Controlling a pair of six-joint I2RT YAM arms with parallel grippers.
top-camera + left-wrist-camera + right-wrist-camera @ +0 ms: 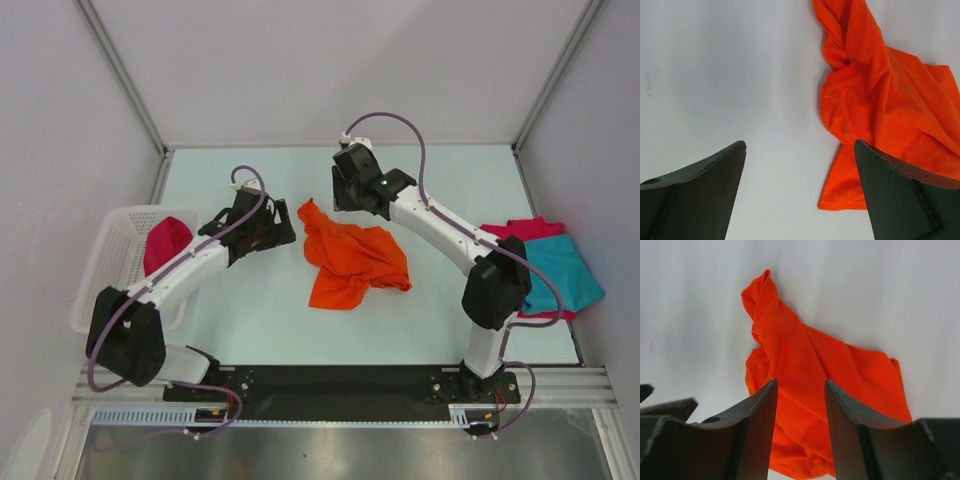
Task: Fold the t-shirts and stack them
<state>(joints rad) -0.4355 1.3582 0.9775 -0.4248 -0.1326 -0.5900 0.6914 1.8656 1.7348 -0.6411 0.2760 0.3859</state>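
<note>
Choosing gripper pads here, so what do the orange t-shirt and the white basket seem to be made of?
Orange t-shirt: soft matte knit cloth, likely cotton jersey; it lies in limp crumpled folds and shows a stitched hem. White basket: apparently rigid moulded plastic; its open mesh walls and smooth rim hold their shape, though its finish is too small to judge.

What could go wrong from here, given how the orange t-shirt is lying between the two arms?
1. The orange t-shirt lies bunched and twisted, so the open right gripper above it may pinch several layers rather than one edge.
2. The open left gripper is beside the cloth, over bare table; closing there would likely miss.
3. The right arm's elbow is close to the teal t-shirt; a wide swing might disturb it.
</note>
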